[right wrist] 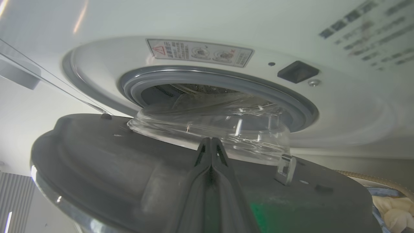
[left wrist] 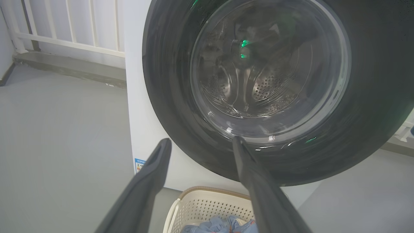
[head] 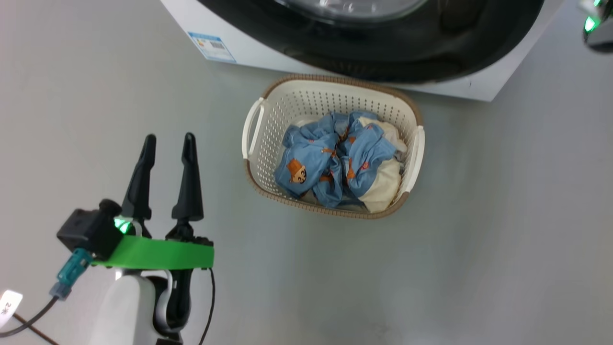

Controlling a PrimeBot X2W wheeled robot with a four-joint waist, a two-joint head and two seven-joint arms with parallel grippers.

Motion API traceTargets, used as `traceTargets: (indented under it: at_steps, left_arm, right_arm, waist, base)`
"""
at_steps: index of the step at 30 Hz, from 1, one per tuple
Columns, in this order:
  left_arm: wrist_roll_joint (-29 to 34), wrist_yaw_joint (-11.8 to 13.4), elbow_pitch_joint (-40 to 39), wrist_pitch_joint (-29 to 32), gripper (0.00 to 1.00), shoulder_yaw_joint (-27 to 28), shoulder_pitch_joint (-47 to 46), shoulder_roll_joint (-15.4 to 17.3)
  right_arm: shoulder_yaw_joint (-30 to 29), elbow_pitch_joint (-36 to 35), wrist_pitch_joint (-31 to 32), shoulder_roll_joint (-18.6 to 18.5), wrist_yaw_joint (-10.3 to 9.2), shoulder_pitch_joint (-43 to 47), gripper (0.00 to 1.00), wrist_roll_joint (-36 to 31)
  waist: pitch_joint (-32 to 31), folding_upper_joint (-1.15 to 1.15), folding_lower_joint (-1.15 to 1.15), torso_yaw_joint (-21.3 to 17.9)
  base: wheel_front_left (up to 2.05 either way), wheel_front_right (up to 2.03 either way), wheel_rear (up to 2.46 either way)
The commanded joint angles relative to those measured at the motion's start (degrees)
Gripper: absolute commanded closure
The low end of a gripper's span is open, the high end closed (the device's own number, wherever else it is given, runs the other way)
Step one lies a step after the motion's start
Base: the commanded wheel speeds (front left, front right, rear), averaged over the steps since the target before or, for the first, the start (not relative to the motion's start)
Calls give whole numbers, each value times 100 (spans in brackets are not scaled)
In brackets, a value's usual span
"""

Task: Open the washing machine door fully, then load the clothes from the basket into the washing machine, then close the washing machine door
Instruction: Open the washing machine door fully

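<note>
Blue-and-cream clothes [head: 335,160] lie in basket [head: 287,103], on floor [head: 479,239] just before machine [head: 479,86]; door [right wrist: 106,161] ajar, glass [right wrist: 226,129] part out of seal [right wrist: 291,103]; left gripper [head: 169,139] spread wide, empty, near basket; right gripper [right wrist: 211,142] pressed closed, empty, at door's inner face.

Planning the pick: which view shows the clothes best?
Head view: the clothes lie whole in the basket, seen from above. Left wrist view catches their top at its bottom edge; right wrist view, a cream bit at its lower right.
</note>
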Motion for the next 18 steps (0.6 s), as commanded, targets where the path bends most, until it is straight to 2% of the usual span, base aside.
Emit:
traceTargets:
  at_steps: [1,18]
  left_arm:
    - [82,20,-85,-36,0,243,144,140]
    - [316,8,7,-36,0,641,818,140]
  right_arm:
    - [144,-228,170,253,34,283,100,-3]
    - [140,-860,679,346,34,1710,100,208]
  waist:
    - [-215,0,0,-20]
    - [-1257,0,0,237]
  base:
    - [0,0,0]
    - [0,0,0]
